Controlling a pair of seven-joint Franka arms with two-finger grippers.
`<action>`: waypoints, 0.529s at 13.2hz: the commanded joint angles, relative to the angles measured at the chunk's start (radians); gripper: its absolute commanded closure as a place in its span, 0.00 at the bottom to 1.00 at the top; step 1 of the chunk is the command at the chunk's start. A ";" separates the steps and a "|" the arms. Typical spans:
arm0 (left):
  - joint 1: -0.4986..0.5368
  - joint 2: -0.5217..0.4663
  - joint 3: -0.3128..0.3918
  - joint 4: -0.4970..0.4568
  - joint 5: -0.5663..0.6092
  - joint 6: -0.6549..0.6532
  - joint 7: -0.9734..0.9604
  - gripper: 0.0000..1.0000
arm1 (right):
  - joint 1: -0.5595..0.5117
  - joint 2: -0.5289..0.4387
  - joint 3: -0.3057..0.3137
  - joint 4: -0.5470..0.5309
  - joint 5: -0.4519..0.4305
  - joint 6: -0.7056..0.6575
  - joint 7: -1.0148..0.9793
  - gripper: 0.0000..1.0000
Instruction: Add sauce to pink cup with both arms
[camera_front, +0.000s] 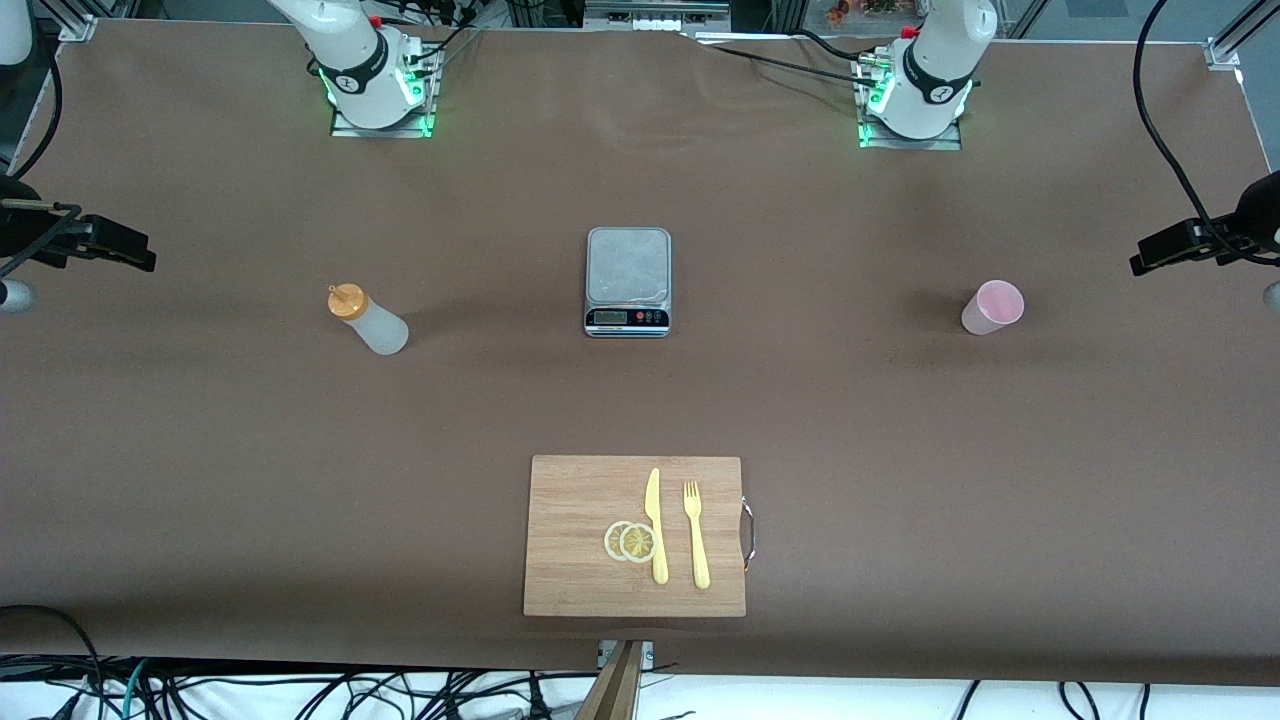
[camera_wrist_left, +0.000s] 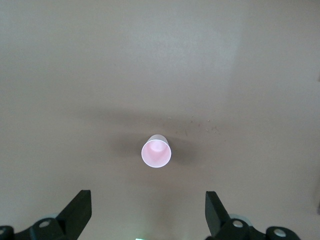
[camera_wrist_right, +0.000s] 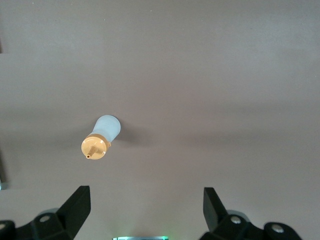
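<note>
Brown table (camera_front: 200, 450) carries the sauce bottle (camera_front: 368, 320) toward the right arm's end — upright, well below the wide-open right gripper (camera_wrist_right: 145, 210). Smaller, the pink cup (camera_front: 992, 307) stands directly under the left gripper (camera_wrist_left: 147, 212) — jaws wide, empty.

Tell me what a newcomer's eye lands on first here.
A silver scale sits mid-table, with a pink cup toward the left arm's end and a squeeze bottle toward the right arm's end. Nearer the front camera, a cutting board carries lemon slices, a knife and a fork.
</note>
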 joint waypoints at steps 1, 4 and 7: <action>0.013 -0.053 -0.003 -0.088 -0.013 0.029 0.041 0.00 | -0.006 0.008 0.002 0.022 0.012 -0.010 0.012 0.00; 0.030 -0.102 -0.003 -0.216 -0.013 0.119 0.041 0.00 | -0.006 0.008 0.002 0.022 0.012 -0.010 0.012 0.00; 0.033 -0.145 -0.004 -0.377 -0.013 0.266 0.041 0.00 | -0.006 0.008 0.002 0.022 0.012 -0.010 0.011 0.00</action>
